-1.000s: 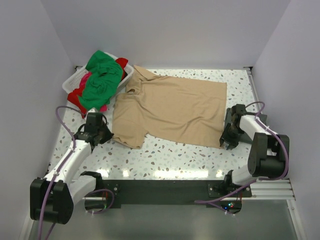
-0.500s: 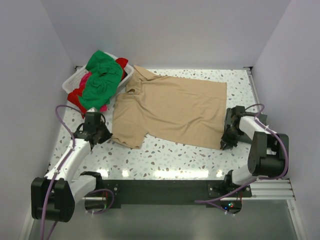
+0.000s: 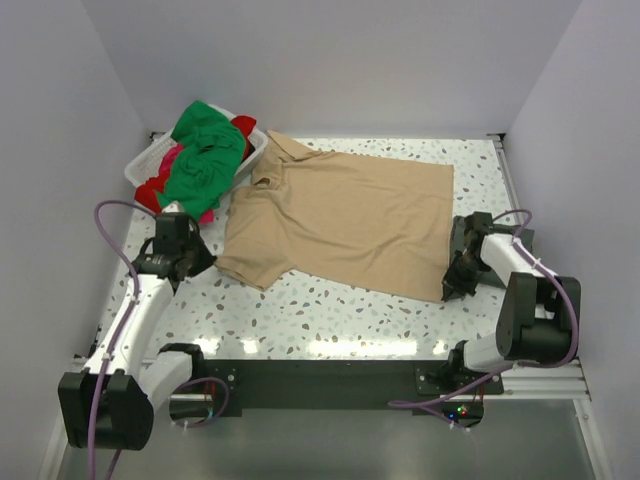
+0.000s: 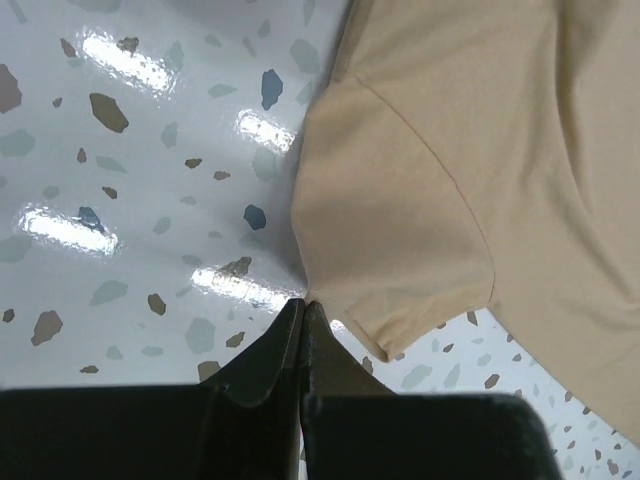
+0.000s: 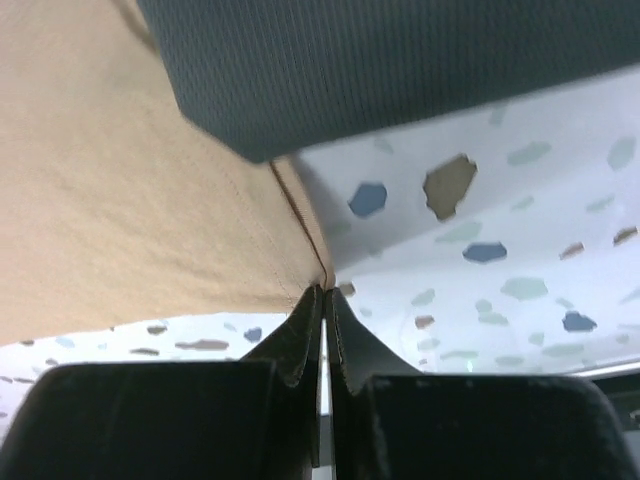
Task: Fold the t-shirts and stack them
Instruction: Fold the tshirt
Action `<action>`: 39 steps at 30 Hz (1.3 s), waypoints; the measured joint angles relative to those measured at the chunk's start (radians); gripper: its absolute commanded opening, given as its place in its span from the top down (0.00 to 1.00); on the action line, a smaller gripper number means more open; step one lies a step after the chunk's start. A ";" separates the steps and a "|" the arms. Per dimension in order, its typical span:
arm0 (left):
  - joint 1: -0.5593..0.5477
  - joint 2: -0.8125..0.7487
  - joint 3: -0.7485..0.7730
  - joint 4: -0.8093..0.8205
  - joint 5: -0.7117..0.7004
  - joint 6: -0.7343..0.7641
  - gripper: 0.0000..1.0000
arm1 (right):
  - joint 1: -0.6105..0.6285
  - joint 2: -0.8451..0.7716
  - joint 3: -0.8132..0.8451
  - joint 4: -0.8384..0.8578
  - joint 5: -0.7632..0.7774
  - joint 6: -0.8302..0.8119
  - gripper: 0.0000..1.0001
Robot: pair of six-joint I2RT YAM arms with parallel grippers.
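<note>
A tan t-shirt (image 3: 340, 215) lies spread flat across the table, collar toward the basket. My left gripper (image 3: 207, 262) is shut on the tip of its near sleeve, which is drawn out to the left; in the left wrist view the closed jaws (image 4: 303, 302) pinch the sleeve corner of the tan cloth (image 4: 450, 150). My right gripper (image 3: 447, 288) is shut on the shirt's near hem corner; the right wrist view shows the jaws (image 5: 325, 290) closed on the hem of the tan cloth (image 5: 120, 200). A folded dark grey shirt is in view at the right, by my right gripper.
A white basket (image 3: 140, 165) stands at the back left, holding a bright green shirt (image 3: 205, 150), a red one (image 3: 243, 125) and a pink one (image 3: 172, 158). Grey walls enclose the table on the left, back and right.
My left gripper has moved left and away from me with the sleeve tip, pulling the sleeve out flatter. The right gripper has barely moved.
</note>
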 measured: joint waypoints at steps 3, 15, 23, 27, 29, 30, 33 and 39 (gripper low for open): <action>0.006 -0.021 0.031 -0.033 0.003 0.013 1.00 | 0.000 -0.055 0.006 -0.056 -0.001 0.000 1.00; 0.009 -0.179 0.106 -0.277 -0.010 0.053 1.00 | 0.000 -0.190 0.023 -0.254 0.001 0.000 1.00; 0.009 -0.298 0.120 -0.457 -0.012 0.097 1.00 | 0.024 -0.265 0.022 -0.346 0.001 0.000 1.00; 0.009 -0.325 0.120 -0.520 0.011 0.126 1.00 | 0.032 -0.295 0.015 -0.370 -0.004 0.000 1.00; 0.009 -0.321 0.119 -0.533 0.031 0.145 1.00 | 0.033 -0.298 0.011 -0.376 -0.013 0.002 1.00; 0.009 -0.313 0.119 -0.533 0.042 0.151 1.00 | 0.033 -0.298 0.006 -0.376 -0.019 0.003 1.00; 0.009 -0.267 0.117 -0.522 0.076 0.170 1.00 | 0.033 -0.298 -0.010 -0.375 -0.032 0.009 1.00; 0.009 -0.130 0.114 -0.426 0.135 0.192 1.00 | 0.033 -0.291 -0.029 -0.352 -0.071 0.028 1.00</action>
